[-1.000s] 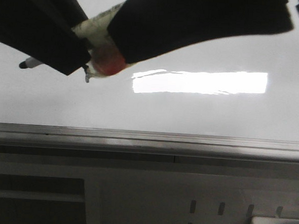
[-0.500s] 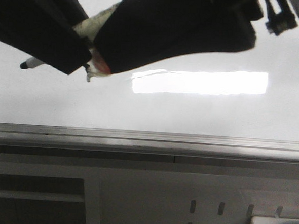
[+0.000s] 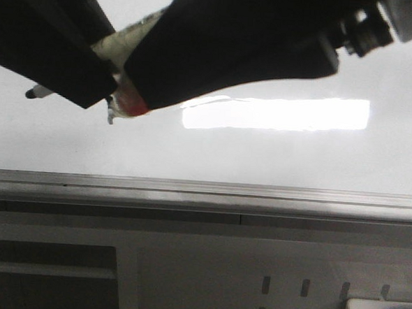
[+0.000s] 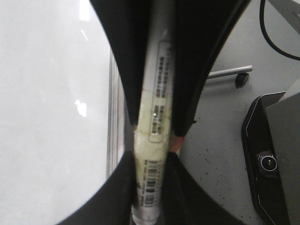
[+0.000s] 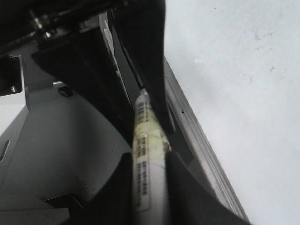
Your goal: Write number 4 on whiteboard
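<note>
Both my grippers, left (image 4: 152, 154) and right (image 5: 149, 164), were clenched on one pen (image 4: 157, 122) (taped, labelled) lying lengthwise between their fingers, held above the whiteboard (image 3: 276, 159). No number 4 showed on the board beneath it.

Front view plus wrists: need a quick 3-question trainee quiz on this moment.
1. True or false: a written 4 shows on the whiteboard.
2. The marker lies between the fingers of: A) the left claw only; B) the right claw only; C) both.
3. In the front view, toward which side does the marker's black tip point?

Key: 1 false; 2 C; 3 left.
</note>
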